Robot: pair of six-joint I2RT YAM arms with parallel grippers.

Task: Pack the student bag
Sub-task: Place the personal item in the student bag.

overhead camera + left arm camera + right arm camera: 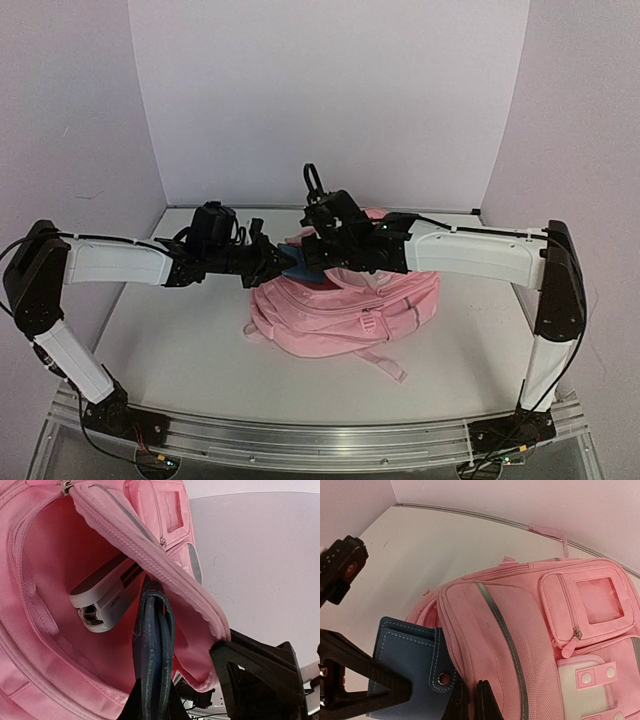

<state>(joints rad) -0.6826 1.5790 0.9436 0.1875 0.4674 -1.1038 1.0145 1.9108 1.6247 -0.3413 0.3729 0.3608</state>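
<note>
Your left tool (152,704) is clamping a blue wallet (151,645) at the opening, your right tool (470,700) is pinching the unzipped rim of the student bag (350,310), lying mid-surface (170,350), a white device (102,597) resting inside.

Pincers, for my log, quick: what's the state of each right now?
Left pincer: closed on the blue wallet.
Right pincer: closed on the student bag, at its opening edge.
</note>
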